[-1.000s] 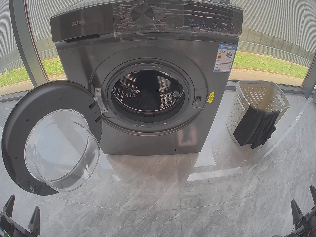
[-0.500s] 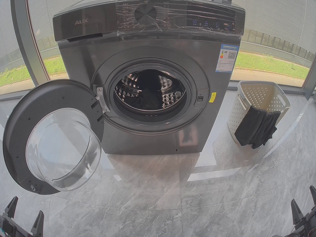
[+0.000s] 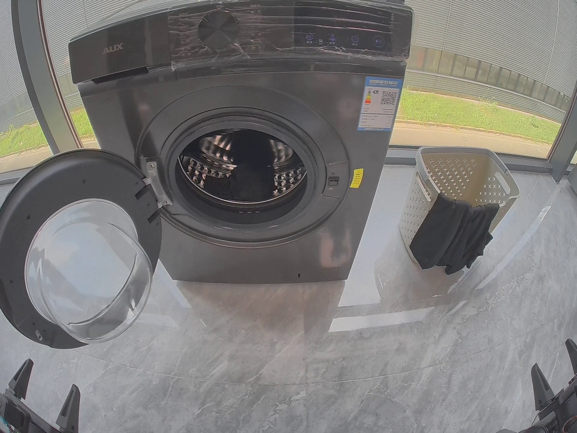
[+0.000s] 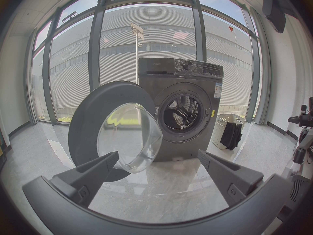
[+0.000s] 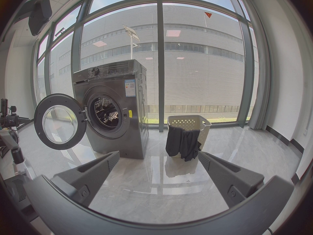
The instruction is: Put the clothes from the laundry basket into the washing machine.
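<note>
A grey front-loading washing machine [image 3: 240,121] stands ahead with its round door [image 3: 72,248] swung open to the left and its drum [image 3: 242,166] exposed. To its right a white perforated laundry basket [image 3: 475,172] sits on the floor, a dark garment [image 3: 454,233] draped over its front rim. My left gripper [image 3: 45,386] hangs open at the lower left, far from the machine. My right gripper [image 3: 556,368] stands open at the lower right, well short of the basket. The basket [image 5: 192,123] and garment [image 5: 182,141] lie ahead of the right gripper [image 5: 158,159].
Glossy grey marble floor [image 3: 312,344] spreads between me and the machine. Tall windows and dark frames stand behind the machine. The open door [image 4: 111,124] juts out over the floor on the left side. In each wrist view my other arm shows off to one side.
The whole head view has shifted: the machine and basket now sit further left in the picture, so the camera moved. Both grippers hold the same open pose.
</note>
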Robot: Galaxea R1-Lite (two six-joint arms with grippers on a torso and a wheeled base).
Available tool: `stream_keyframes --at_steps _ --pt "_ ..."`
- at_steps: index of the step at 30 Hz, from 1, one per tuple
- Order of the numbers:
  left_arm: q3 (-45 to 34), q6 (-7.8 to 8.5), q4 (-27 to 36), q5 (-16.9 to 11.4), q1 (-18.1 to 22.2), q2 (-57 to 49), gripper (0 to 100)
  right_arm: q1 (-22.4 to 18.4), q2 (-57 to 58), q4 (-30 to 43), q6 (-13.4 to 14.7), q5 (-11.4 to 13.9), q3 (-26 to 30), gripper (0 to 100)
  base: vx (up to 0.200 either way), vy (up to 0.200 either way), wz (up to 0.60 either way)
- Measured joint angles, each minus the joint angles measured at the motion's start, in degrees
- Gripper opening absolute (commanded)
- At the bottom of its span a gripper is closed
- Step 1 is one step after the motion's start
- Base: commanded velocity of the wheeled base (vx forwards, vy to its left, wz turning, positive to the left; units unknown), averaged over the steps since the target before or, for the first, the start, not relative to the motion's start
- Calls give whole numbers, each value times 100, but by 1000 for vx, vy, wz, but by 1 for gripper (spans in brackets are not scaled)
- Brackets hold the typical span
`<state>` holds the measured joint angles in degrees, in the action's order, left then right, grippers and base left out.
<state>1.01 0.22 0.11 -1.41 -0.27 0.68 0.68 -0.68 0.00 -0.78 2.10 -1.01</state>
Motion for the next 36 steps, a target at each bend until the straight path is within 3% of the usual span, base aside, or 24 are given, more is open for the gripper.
stream_keyframes --at_steps 20,26,36 --pt "0 -68 -4 44 0 6 100 0 -9 2 2 0 0 100 0 -200 0" --pt "0 -73 -4 46 0 6 100 0 -9 2 0 0 0 100 0 0 0" --pt "0 -100 0 52 0 9 100 -2 -11 0 2 0 0 100 200 0 0"
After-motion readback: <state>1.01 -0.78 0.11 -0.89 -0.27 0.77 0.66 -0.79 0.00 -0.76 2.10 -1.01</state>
